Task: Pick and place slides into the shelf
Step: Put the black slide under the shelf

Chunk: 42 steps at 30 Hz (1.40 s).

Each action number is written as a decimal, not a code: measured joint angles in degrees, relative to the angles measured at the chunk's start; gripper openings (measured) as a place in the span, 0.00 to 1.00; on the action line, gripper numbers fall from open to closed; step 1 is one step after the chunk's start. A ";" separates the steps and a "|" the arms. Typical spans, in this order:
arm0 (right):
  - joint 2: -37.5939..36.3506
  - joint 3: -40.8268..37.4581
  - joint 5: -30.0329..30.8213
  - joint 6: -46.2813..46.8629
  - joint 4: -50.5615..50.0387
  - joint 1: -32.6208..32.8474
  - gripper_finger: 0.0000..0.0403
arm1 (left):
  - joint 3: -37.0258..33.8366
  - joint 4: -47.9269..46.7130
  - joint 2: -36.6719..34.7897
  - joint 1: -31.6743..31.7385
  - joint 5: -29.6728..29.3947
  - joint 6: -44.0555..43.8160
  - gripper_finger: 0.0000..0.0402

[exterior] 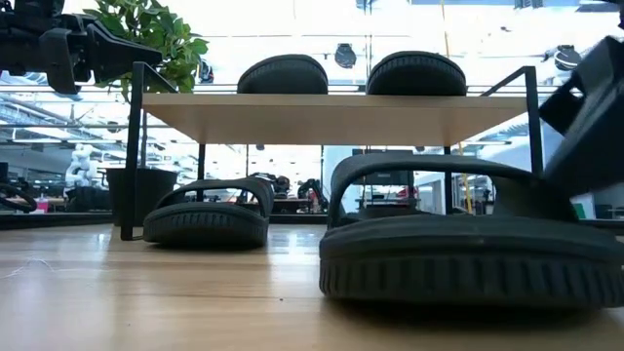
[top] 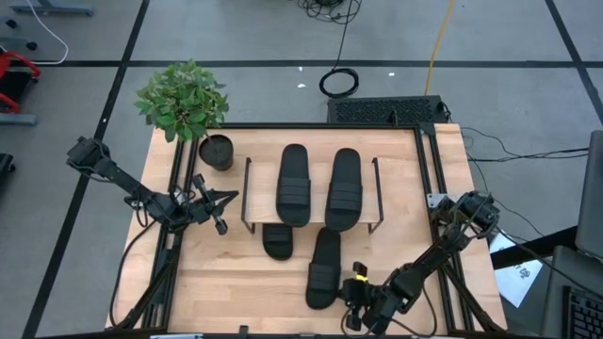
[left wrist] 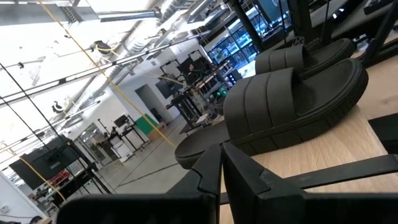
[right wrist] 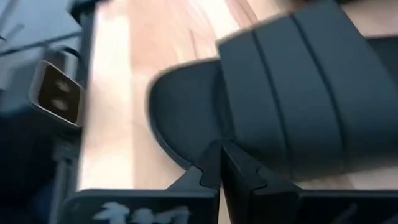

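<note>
Jaws of both arms are clenched on nothing. In the high view the left gripper (top: 224,196) hangs at centre left of the frame, just beside the shelf's left black side frame, its fingers (left wrist: 214,171) pressed together in the left wrist view. The right gripper (top: 345,293) sits at the lower middle of the frame, just beside the toe of the nearest slide (top: 324,267) — its own camera shows the closed tips against that slide's sole edge, though contact cannot be confirmed.

The shelf (top: 247,193) stands at the centre of the desk (top: 254,282). Two slides lie side by side on its top board — one left (top: 294,184), one right (top: 344,188). A third slide (top: 277,241) lies half under the board's front edge, lower left of centre. The fourth, the one nearest the right gripper, lies on the open desk in front of the shelf.

A potted plant (top: 184,102) stands at the upper left of the desk, near the shelf.
</note>
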 joint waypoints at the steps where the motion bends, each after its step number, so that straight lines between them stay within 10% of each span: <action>1: 0.00 0.00 -0.25 -1.05 1.27 -0.12 0.00 | 0.00 0.00 0.00 0.00 0.00 -0.03 0.06; 21: 4.24 0.08 -11.50 -6.27 22.80 -0.10 0.00 | -0.02 -0.26 0.00 0.00 -0.04 -0.16 0.06; 42: 6.54 0.11 -14.94 -4.40 20.18 -3.61 0.00 | -0.02 -0.24 0.00 0.00 -0.06 -0.13 0.06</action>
